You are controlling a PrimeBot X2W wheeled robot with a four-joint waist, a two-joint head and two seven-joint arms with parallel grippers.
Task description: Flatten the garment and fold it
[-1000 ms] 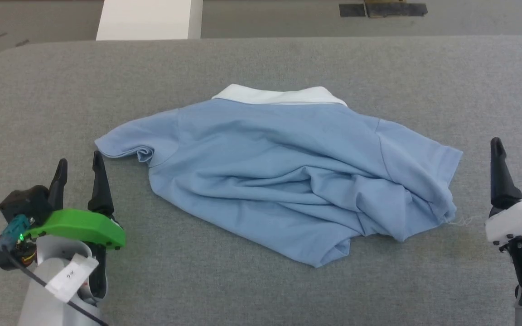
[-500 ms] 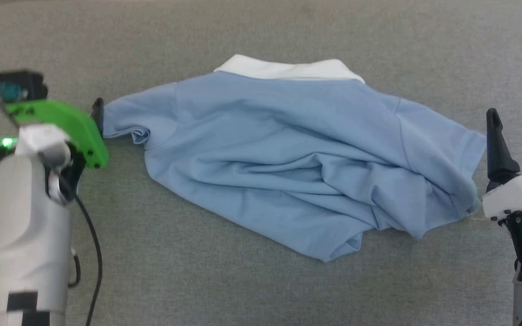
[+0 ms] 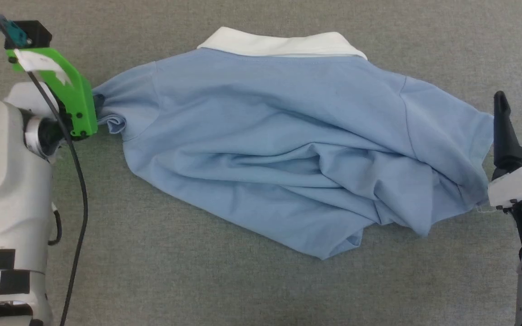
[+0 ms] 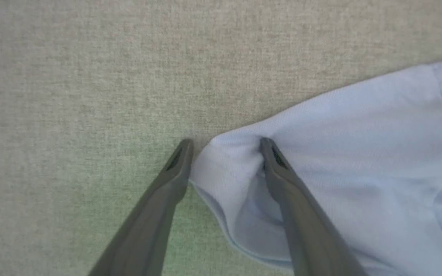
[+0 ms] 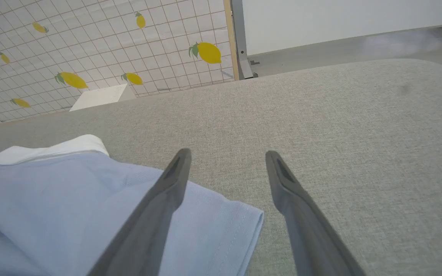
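Seen from above, the green bracket [image 3: 73, 97] covered almost all the left claw [image 4: 225, 143]. The outer finger of the right claw [image 3: 518, 97] was cut by the frame edge. Deep folds hid the hem of the garment [image 3: 265, 113], and one sleeve edge curled under itself.

Grey fabric tabletop [image 3: 261, 290], lemon-print tiled wall [image 5: 90, 38], grey floor [image 5: 340, 46]

Left gripper [image 4: 225, 141] reached garment [image 3: 265, 136] sleeve — straddling it.
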